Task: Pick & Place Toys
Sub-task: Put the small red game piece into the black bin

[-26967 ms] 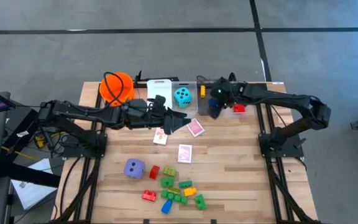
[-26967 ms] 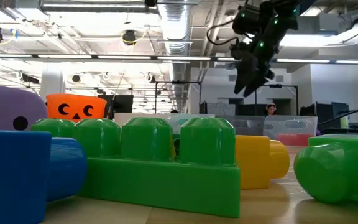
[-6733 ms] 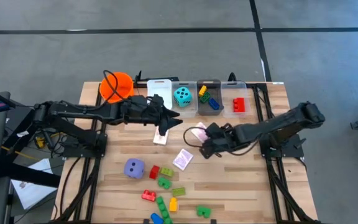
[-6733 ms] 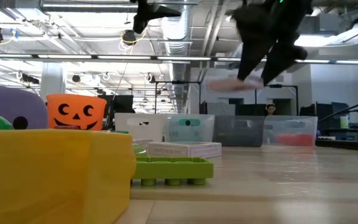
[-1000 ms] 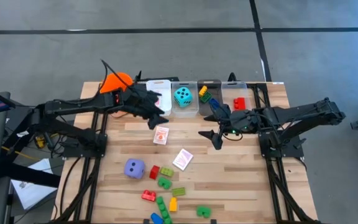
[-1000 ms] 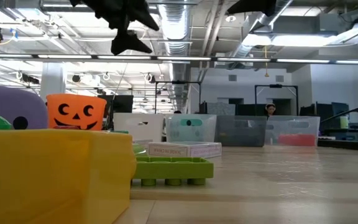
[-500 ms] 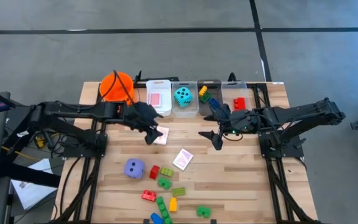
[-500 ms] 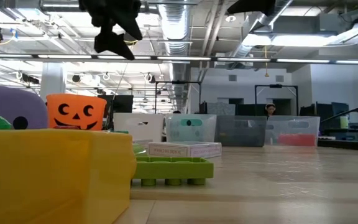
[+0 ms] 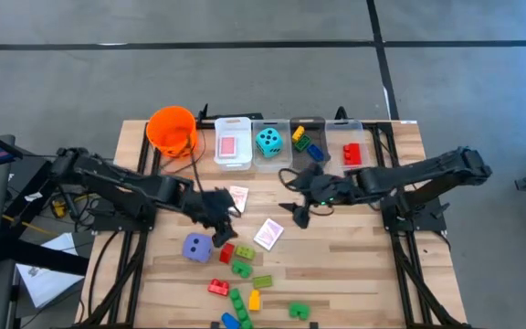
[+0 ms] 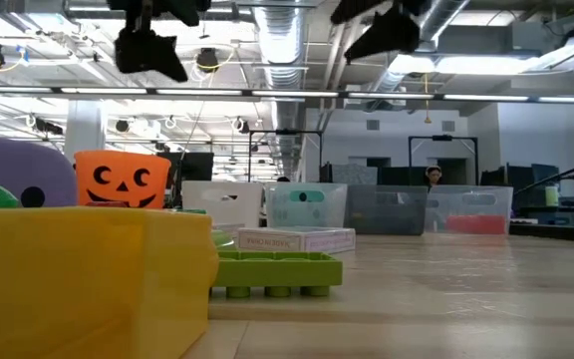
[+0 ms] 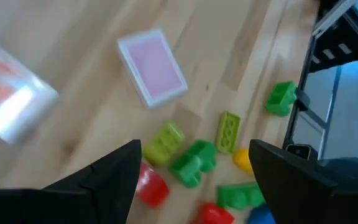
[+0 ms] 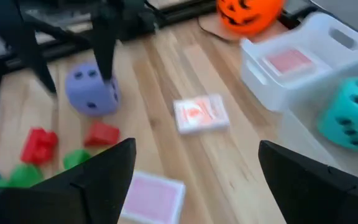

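High view gives you the row of containers along the upper middle of the frame: the orange bucket at the left end, then the white bin with a pink-backed card lying in it, the next bin holding the teal die, the grey bin with yellow, green and blue bricks, and the last bin with a red brick.

Your left gripper hangs at centre-left of that frame, fingers spread and empty, between the purple die and a card lying face up on the wood. Your right gripper sits just right of centre, also spread wide and holding nothing, near another pink-backed card. Loose bricks are scattered at the lower centre.

Left wrist view shows you what the overhead cannot: the open fingers frame green and red bricks, with the pink card beyond them. Right wrist view shows the card in the white bin and the pumpkin face on the bucket. Low view gives you a large yellow brick at lower left, a flat green brick beside it, and both grippers up at the top edge, off the table.
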Controlling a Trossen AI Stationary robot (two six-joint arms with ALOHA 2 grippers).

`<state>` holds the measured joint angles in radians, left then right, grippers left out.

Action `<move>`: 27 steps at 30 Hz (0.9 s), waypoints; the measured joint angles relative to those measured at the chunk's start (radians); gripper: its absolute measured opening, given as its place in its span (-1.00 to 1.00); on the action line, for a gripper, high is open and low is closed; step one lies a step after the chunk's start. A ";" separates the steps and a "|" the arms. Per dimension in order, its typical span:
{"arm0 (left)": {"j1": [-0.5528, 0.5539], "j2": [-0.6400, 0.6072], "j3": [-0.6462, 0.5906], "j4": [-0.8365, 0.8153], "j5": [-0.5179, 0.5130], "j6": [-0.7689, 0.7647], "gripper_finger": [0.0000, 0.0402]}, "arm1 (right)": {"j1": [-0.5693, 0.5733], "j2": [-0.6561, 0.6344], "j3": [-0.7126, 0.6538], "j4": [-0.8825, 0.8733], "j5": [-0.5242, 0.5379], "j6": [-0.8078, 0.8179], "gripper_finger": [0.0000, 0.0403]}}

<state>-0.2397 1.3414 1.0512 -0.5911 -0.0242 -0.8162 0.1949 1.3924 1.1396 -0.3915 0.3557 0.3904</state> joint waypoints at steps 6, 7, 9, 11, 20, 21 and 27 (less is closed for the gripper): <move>-0.067 0.113 -0.001 0.032 0.052 -0.142 0.45 | 0.033 0.095 0.007 0.051 -0.076 -0.058 0.64; -0.072 0.133 0.000 0.057 0.062 -0.163 0.45 | 0.036 0.100 0.007 0.048 -0.091 -0.071 0.64; -0.081 0.163 0.000 0.058 0.081 -0.210 0.45 | 0.034 0.103 0.007 0.046 -0.121 -0.077 0.64; -0.087 0.192 0.000 0.091 0.109 -0.268 0.45 | 0.031 0.101 0.007 0.040 -0.141 -0.095 0.64; -0.095 0.275 0.000 0.080 0.136 -0.488 0.45 | 0.005 0.071 0.005 -0.014 -0.307 -0.308 0.64; -0.095 0.278 0.000 0.077 0.136 -0.501 0.45 | 0.005 0.069 0.007 -0.011 -0.322 -0.329 0.64; -0.095 0.287 0.000 0.041 0.135 -0.570 0.45 | 0.009 0.066 0.007 -0.055 -0.333 -0.365 0.64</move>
<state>-0.3347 1.6287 1.0515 -0.5503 0.1112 -1.3867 0.2039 1.4586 1.1469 -0.4468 0.0223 0.0256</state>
